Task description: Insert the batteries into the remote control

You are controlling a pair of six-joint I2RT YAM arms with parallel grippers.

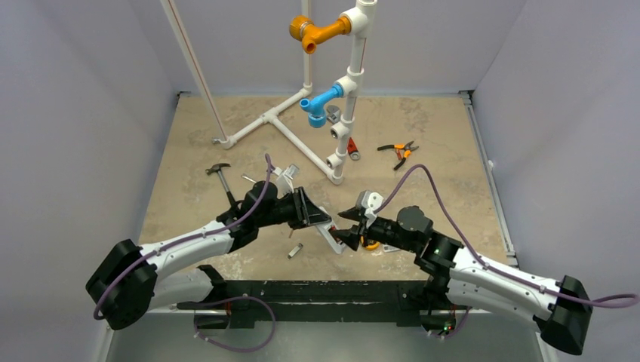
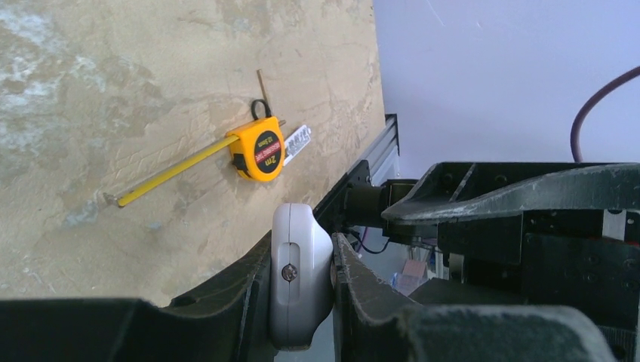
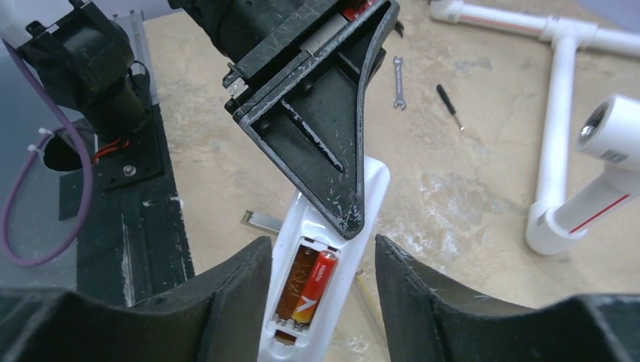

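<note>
Gripping white remote control (image 3: pixel 294 226) w/ L claw (image 2: pixel 300 253) clamped on it, tilted above bench (image 1: pixel 423 136), two red batteries (image 3: pixel 317 283) seated in its back, R claw (image 3: pixel 323 260) half open, empty, straddling it

A finger (image 3: pixel 317 128) of the left hand (image 2: pixel 302 275) hides the far end of the remote control (image 3: pixel 290 230), the picture's bottom edge cuts off its near end, and from above the batteries (image 3: pixel 315 285) are too small to tell, the tape measure (image 1: pixel 370 243) half hidden behind the right hand (image 1: pixel 353 235).
</note>
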